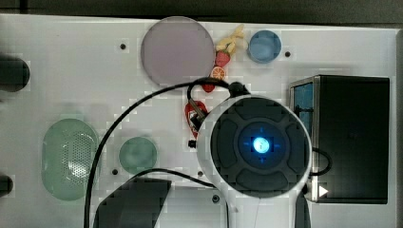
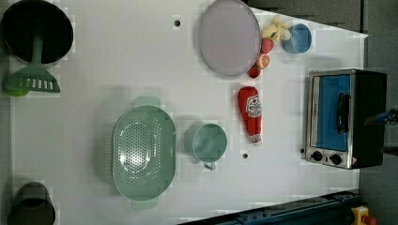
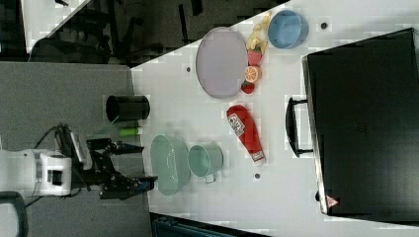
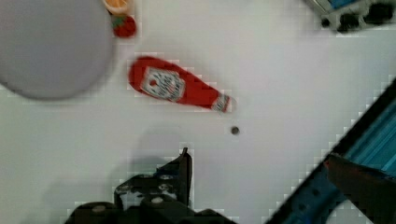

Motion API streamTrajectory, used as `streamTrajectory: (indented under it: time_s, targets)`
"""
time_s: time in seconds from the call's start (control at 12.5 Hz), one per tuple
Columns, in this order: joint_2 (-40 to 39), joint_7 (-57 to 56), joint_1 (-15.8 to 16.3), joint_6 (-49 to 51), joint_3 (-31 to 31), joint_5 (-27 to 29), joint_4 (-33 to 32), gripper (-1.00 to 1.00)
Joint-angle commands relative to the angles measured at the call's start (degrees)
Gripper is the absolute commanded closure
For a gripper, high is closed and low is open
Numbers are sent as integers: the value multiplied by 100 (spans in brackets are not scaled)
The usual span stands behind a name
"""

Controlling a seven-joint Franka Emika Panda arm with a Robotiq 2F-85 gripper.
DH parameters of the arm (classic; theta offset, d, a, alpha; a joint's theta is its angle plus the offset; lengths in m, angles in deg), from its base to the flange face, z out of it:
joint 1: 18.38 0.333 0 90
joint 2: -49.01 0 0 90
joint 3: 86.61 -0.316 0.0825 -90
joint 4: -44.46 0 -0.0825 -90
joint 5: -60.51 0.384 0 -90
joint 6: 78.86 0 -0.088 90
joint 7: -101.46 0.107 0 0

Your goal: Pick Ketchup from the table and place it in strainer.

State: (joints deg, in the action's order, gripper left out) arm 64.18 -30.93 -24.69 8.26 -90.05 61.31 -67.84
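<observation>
Closest to us, the gripper point(image 4: 257, 156) is hanging above bare table with its jaws standing wide apart and nothing between them. We are reading this as the approach, with the grasp not yet made.

Our landmark is the small green bowl point(image 2: 209, 142). The Ketchup point(image 2: 250, 112) is lying flat on the table just beside that bowl, apart from it, on the side facing the toaster oven point(image 2: 345, 117). The strainer point(image 2: 143, 150) is sitting on the bowl's opposite side, near it, so the bowl is standing between bottle and basket.

To do this step well, we are advising the following:
- Centre the wrist over the labelled body of the bottle, the part level with the bowl or a little past it. Avoid the thin whitish tip.
- Turn the jaws so they are closing across the bottle's width, one finger on the bowl's side and one on the oven's side.
- Come straight down until the fingertips are flanking the body. We are judging that a slanted descent could roll it.
- Watch the strawberry point(image 2: 254, 72) and the lilac plate point(image 2: 228, 36), which are sitting beyond the bottle's broad end, farther from the bowl.
- Lift high enough to be clearing the bowl's rim on the way across.
</observation>
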Motion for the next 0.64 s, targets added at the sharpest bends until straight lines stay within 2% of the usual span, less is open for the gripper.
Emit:
streamTrajectory:
  time_s: [0.08,0.64]
  targets:
    - [-408,-610,-73,-330,-127,75,-166,-100]
    - [-1310,-4470,-66,-2129,-216,74,-1014,-100]
